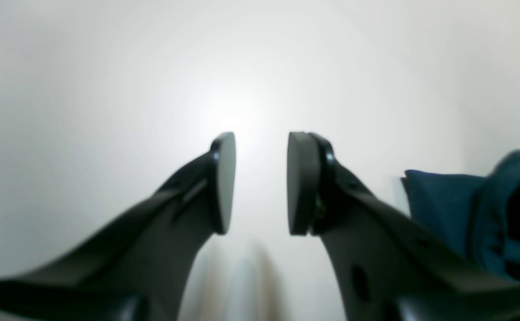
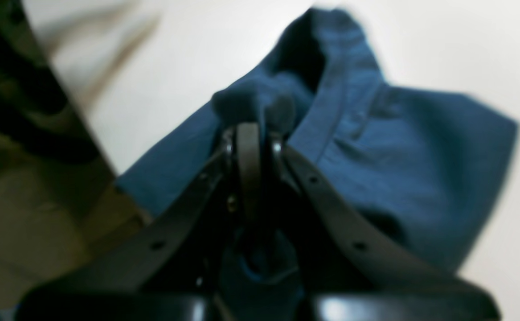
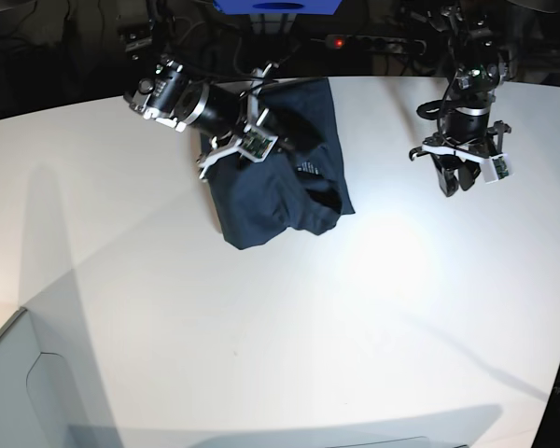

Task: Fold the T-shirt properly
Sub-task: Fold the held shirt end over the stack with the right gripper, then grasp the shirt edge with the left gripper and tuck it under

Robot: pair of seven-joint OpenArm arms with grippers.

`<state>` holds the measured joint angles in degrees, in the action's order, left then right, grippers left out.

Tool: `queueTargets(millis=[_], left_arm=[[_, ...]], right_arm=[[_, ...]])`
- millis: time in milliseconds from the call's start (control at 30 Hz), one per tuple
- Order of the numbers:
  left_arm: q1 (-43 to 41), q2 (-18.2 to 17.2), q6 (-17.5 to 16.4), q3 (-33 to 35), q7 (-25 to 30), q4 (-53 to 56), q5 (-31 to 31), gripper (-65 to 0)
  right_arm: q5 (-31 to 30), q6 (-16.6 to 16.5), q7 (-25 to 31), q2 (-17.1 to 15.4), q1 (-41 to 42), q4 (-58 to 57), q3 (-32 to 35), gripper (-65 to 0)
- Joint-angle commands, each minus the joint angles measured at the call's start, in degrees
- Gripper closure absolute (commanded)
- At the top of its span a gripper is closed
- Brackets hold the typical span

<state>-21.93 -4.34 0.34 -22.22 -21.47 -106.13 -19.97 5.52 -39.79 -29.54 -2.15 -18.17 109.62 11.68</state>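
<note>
A white desk [image 3: 289,327] with a smooth matte top carries everything here. One thing lies directly on it: the dark navy T-shirt [image 3: 271,182], bunched in a loose heap (its neck opening gaping toward the desk's middle) close to the far edge, left of centre. A bright patch of light falls on the desk's right half.

Table [image 3: 261,327] open everywhere; T-shirt [image 3: 271,196] only obstacle.
</note>
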Motion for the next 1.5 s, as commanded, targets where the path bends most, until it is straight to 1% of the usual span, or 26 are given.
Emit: queueTargets(millis=[0,200,267,400,467,600,733,767,833,900,1033,1167,1267,1367,1467], left_arm=[[0.2,-0.4,-0.2,-0.2,1.4,-1.3,-0.4,-19.0],[0.2,-0.5,-0.2,-0.2,1.4,-1.3,-0.4,-19.0],[0.2,-0.5,-0.2,-0.2,1.4,-1.3,-0.4,-19.0],[0.2,-0.5,-0.2,-0.2,1.4,-1.4,-0.4,-19.0],[0.1,-0.5,-0.2,-0.2,1.4,-1.4,-0.4,-19.0],[0.0,-0.4,-0.2,-0.2,1.4,-1.4,-0.4,-19.3],[0.2,-0.2,-0.1,-0.2,1.4,-1.4,-0.4,-19.4],[0.2,-0.2,-0.1,-0.2,1.4,-1.4,-0.4,-19.4],[0.2,-0.2,0.0,-0.2,1.4,-1.4,-0.4,-19.4],[0.2,-0.3,0.0,-0.2,1.4,-1.4,-0.4,-19.4],[0.3,-0.5,0.0,-0.2,1.4,-1.4,-0.4,-19.4],[0.3,-0.5,0.1,-0.2,1.4,-1.4,-0.4,-19.4],[0.3,-0.5,0.1,-1.3,1.4,-1.4,-0.4,-19.4],[0.3,-0.1,-0.1,-3.0,1.3,-2.0,-0.4,-19.4],[0.3,-0.2,-0.1,-3.3,1.3,-3.3,-0.5,-19.4]], right_arm=[[-1.3,-0.2,1.5,-0.4,-0.2,0.8,1.0,-0.1],[-1.3,-0.2,1.5,-3.1,-0.4,0.3,8.4,-0.1],[-1.3,-0.2,1.5,-3.2,-0.2,-1.4,9.5,-0.1],[-1.3,-0.2,1.4,-3.0,1.4,-4.8,9.7,-0.9],[-1.3,-0.2,1.2,-3.0,1.8,-5.4,9.5,-6.3],[-1.3,-0.2,1.5,-3.0,1.8,-4.3,9.3,-20.0],[-1.3,-0.2,1.1,-3.2,1.3,-0.2,9.5,-35.1],[-1.3,-0.2,1.1,-3.3,1.2,0.8,9.4,-37.5],[-1.3,-0.2,1.4,-4.5,0.9,2.7,9.2,-41.3],[-1.4,-0.2,1.4,-5.5,1.1,3.3,9.2,-42.1],[-1.4,-0.2,1.0,-5.5,2.0,0.9,9.5,-42.2],[-1.4,-0.2,1.5,-5.0,2.1,-3.6,9.7,-42.4],[-1.4,-0.2,1.5,-3.4,2.1,-6.1,10.4,-42.4],[-1.4,-0.2,1.5,-3.1,3.0,-7.8,12.7,-42.4],[-1.4,-0.2,1.5,-3.1,5.5,-9.6,17.9,-42.4]])
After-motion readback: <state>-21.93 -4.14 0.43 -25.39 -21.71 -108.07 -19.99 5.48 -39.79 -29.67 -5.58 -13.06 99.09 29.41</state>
